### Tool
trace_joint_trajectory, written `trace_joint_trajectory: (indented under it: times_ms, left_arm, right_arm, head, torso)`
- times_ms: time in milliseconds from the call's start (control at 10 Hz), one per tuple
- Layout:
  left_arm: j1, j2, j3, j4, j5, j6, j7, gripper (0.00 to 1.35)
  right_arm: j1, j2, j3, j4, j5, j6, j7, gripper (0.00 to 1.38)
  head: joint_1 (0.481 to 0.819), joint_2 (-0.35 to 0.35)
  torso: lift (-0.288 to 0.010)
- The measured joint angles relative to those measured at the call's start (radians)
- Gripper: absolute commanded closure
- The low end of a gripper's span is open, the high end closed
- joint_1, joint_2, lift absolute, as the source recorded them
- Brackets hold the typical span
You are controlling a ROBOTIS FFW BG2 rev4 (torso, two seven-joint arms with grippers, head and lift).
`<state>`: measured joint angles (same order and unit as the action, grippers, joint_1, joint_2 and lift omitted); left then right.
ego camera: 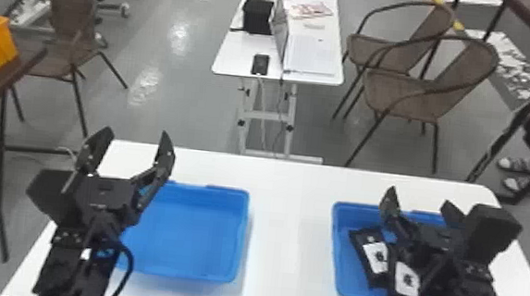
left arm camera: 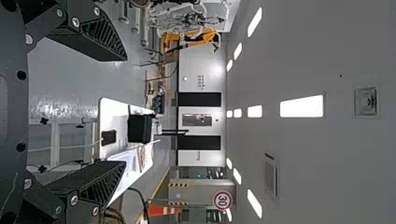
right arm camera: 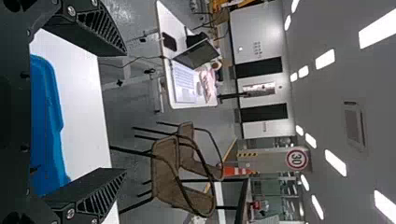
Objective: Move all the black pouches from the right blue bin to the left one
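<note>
You have two black pouches visible in the right blue bin, on the white counter. Your right gripper is above them with fingers open, and your left gripper, also open, is near the left blue bin.

Brown chairs, apparently woven, stand on grey floor.

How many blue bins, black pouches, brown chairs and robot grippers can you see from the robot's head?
Blue bins: 2, the left bin and the right bin
Black pouches: 2 in sight, though the right arm hides part of their bin
Brown chairs: 3
Grippers: 2, left gripper and right gripper
Total: 9
</note>
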<state>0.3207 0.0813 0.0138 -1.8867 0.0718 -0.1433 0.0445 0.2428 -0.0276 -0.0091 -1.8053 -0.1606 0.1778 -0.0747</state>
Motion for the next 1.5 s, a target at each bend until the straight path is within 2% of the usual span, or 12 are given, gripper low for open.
trace_joint_trajectory:
  times_ms: [300,500,700,800,1000,1200,1300,1400,1500]
  left_arm:
    - [0.003,0.0,0.001,-0.001,0.002,0.002,0.0,0.24]
    - [0.004,0.0,0.002,-0.002,0.002,0.002,0.0,0.24]
    - [0.005,0.0,0.002,-0.002,0.002,0.002,0.0,0.24]
    - [0.005,0.0,0.002,-0.002,0.002,0.002,0.0,0.24]
    - [0.007,0.0,0.004,-0.002,0.003,0.0,0.0,0.24]
    - [0.008,0.001,0.006,-0.001,0.003,-0.001,0.0,0.24]
    - [0.008,0.003,0.006,-0.001,0.003,-0.001,0.0,0.24]
    - [0.008,0.004,0.006,0.001,0.003,-0.001,0.0,0.24]
    - [0.008,0.004,0.007,0.002,0.003,-0.001,0.0,0.24]
  right_arm:
    - [-0.068,0.0,-0.09,0.111,-0.043,0.132,0.006,0.12]
    - [-0.135,-0.01,-0.146,0.239,-0.074,0.181,0.08,0.12]
    - [-0.197,-0.036,-0.156,0.361,-0.117,0.201,0.148,0.12]
    - [-0.213,-0.038,-0.146,0.383,-0.106,0.215,0.149,0.12]
    - [-0.235,-0.013,-0.143,0.42,-0.011,0.235,0.148,0.12]
    - [-0.253,-0.008,-0.144,0.474,0.032,0.236,0.138,0.15]
    - [-0.256,-0.008,-0.145,0.486,0.037,0.241,0.125,0.51]
    - [-0.256,-0.009,-0.147,0.489,0.041,0.254,0.122,1.03]
    - [-0.254,-0.013,-0.149,0.49,0.035,0.263,0.12,1.09]
  head:
    - [0.695,-0.035]
    - [0.695,-0.051]
    - [0.695,-0.05]
    - [0.695,-0.045]
    - [0.695,-0.038]
    - [0.695,-0.039]
    - [0.695,-0.042]
    - [0.695,-0.045]
    - [0.695,-0.047]
  torso:
    - [0.01]
    - [0.01]
    - [0.01]
    - [0.01]
    - [0.01]
    - [0.01]
    - [0.01]
    - [0.01]
    - [0.01]
